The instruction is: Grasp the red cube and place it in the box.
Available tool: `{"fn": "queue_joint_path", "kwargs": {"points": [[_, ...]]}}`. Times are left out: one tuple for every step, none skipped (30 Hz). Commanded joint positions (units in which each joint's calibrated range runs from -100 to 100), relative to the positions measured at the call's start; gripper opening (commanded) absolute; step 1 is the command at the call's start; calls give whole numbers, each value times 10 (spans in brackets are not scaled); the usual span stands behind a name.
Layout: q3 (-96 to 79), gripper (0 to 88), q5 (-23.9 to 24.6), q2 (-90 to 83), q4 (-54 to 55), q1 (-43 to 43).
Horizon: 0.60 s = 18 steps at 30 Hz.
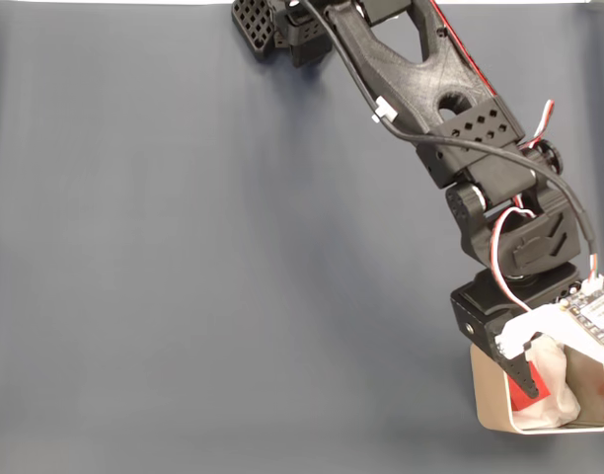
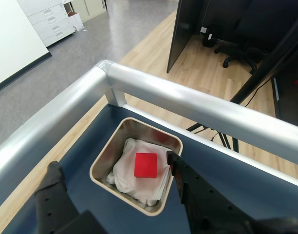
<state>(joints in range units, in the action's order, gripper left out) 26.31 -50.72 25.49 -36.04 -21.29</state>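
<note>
The red cube (image 2: 145, 165) lies flat on the white crumpled padding (image 2: 127, 170) inside the beige box (image 2: 102, 161). In the wrist view my gripper (image 2: 113, 161) hangs above the box, open, one black finger (image 2: 54, 178) left of the box and the other finger (image 2: 178, 170) at its right rim, neither touching the cube. In the fixed view the box (image 1: 490, 420) sits at the bottom right corner. The arm reaches down over it, and a bit of the red cube (image 1: 520, 400) shows beside a black fingertip (image 1: 527, 380).
A dark blue-grey mat (image 1: 184, 257) covers the table, with wide free room left of the box. A silver rail (image 2: 188, 105) borders the table just beyond the box in the wrist view. The arm's base (image 1: 282, 25) stands at the top edge.
</note>
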Motion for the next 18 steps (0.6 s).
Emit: {"fn": "queue_joint_path", "kwargs": {"points": [[13,472,8,-17,12,1],[13,470,8,-17,12,0],[13,469,8,-17,12,0],[13,468,8,-17,12,0],[13,467,7,-17,12,0],[13,466,7,-17,12,0],[13,464,7,-17,12,0],[13,461,8,-17,12,0],[12,457,8,-19,12,-1],[12,449,8,-19,12,-1],[12,440,7,-19,12,-1],[12,429,6,-20,12,-1],[12,414,3,-20,11,-1],[12,394,1,-21,11,-1],[12,360,-1,-21,10,-2],[12,315,-1,-22,10,-2],[12,281,-1,-22,10,-2],[12,242,-1,-23,9,-2]]}}
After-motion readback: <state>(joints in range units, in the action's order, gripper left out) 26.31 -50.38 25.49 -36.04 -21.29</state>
